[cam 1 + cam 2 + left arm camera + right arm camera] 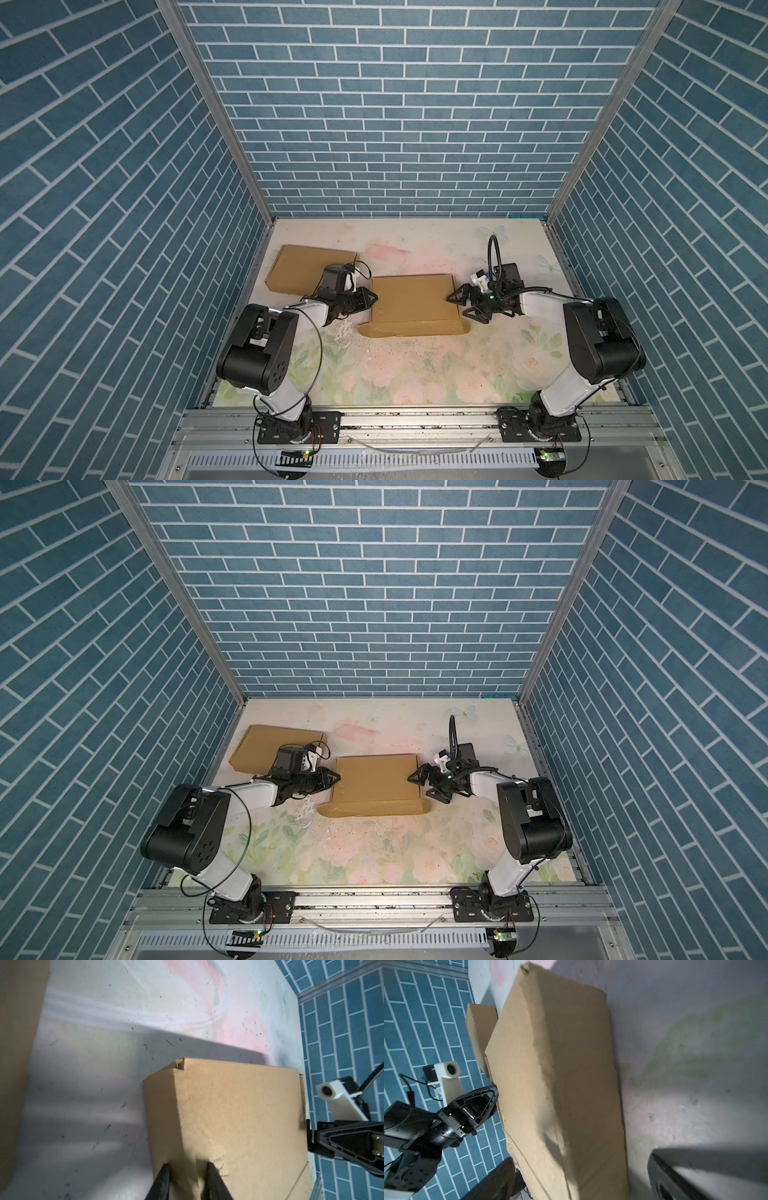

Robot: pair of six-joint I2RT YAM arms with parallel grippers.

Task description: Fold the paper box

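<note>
i work in a robot test cell, a lab rig and not a home. printed blue brick panels close three sides, held by bare aluminium posts. my arm bases are bolted to an aluminium rail above a slotted cable duct, and the tabletop is a flower-printed sheet.

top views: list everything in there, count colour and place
paper box: one, brown, table centre, between the grippers
second cardboard box: one, brown, back left, partly behind the left arm
table cover: one, pale floral, under everything
walls: three, blue brick pattern, left, back and right
rail: one, silver, front edge, carrying both arm bases
left gripper: one, black, pinching the paper box's left edge
right gripper: one, black, open at the paper box's right edge
</note>
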